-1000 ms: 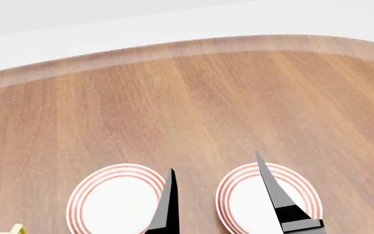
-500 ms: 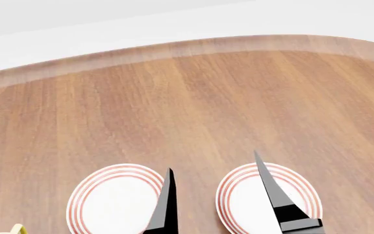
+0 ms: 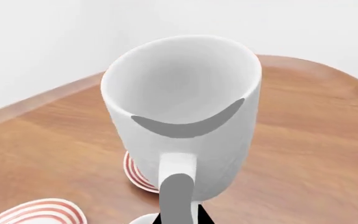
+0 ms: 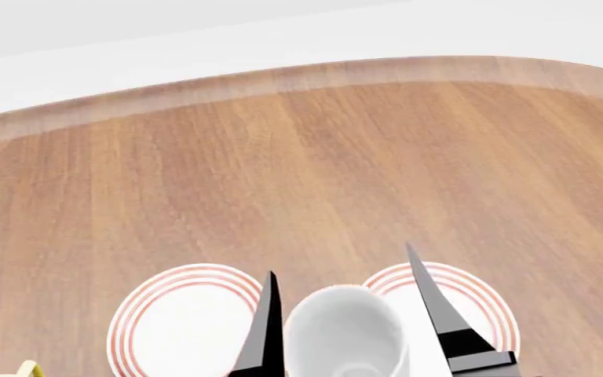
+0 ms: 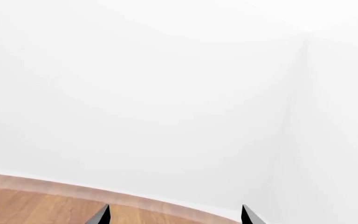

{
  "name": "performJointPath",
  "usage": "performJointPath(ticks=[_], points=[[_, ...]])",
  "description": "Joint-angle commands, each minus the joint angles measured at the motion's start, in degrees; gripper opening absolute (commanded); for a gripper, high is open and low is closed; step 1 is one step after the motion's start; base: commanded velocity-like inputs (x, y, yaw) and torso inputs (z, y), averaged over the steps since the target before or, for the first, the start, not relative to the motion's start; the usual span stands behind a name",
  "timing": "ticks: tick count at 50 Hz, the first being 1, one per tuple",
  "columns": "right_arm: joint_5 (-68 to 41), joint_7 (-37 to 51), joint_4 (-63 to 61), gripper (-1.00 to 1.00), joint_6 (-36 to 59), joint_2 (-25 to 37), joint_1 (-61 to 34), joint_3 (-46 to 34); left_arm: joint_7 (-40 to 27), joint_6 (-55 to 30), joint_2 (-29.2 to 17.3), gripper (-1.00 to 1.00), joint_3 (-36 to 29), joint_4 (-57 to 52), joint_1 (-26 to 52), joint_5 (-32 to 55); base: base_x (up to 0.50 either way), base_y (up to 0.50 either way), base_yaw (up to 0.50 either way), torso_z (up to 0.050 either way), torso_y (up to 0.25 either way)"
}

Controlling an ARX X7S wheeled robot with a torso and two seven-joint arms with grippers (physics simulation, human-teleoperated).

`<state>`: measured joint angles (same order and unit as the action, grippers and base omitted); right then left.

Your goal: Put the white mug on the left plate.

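**Mug held by its handle, between the two plates**

Our left gripper (image 3: 177,205) is closed on the white mug (image 3: 182,116). A grey finger (image 3: 176,193) lies along the loop handle, which faces the gripper. The mug's open mouth tips toward the gripper's camera, and the mug hangs clear of the table (image 3: 303,154).

Our right gripper (image 5: 174,215) is spread wide with nothing between its tips, and it faces the white wall.

In the head view the mug appears between two black fingers (image 4: 268,330); they belong to our right gripper. The left plate (image 4: 176,284) lies bare just beside the mug. The mug covers part of the other plate (image 4: 480,294).
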<state>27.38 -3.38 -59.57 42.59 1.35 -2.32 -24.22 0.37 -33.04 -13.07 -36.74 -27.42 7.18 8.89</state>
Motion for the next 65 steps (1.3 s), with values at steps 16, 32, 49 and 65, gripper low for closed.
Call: performJointPath(ticks=[16,32,49,65], points=[[-1.1,1.2,0.4,1.0,0.5,0.9,-0.5,-0.8,-0.8,-1.3,-0.6,-1.0,9.9,1.5,4.1,6.1,0.0,0.0,0.0,0.0,0.001],[-1.5,1.7,0.5,1.0,0.6,1.1,-0.7,-1.0,-1.6,-0.7,-1.0,-1.0,17.1,5.8,7.8,9.5,0.0,0.0,0.0,0.0,0.0],[0.3,0.1,-0.1,1.0,1.0,0.2,-0.7,-1.2,-3.1,0.8,-1.6,-1.0,21.6,12.7,11.5,9.8,0.0,0.0,0.0,0.0,0.001],[-0.4,0.4,0.2,1.0,0.3,0.4,-0.4,-0.6,-5.6,5.4,-0.4,-1.0,21.9,26.1,18.5,5.4,0.0,0.0,0.0,0.0,0.0]])
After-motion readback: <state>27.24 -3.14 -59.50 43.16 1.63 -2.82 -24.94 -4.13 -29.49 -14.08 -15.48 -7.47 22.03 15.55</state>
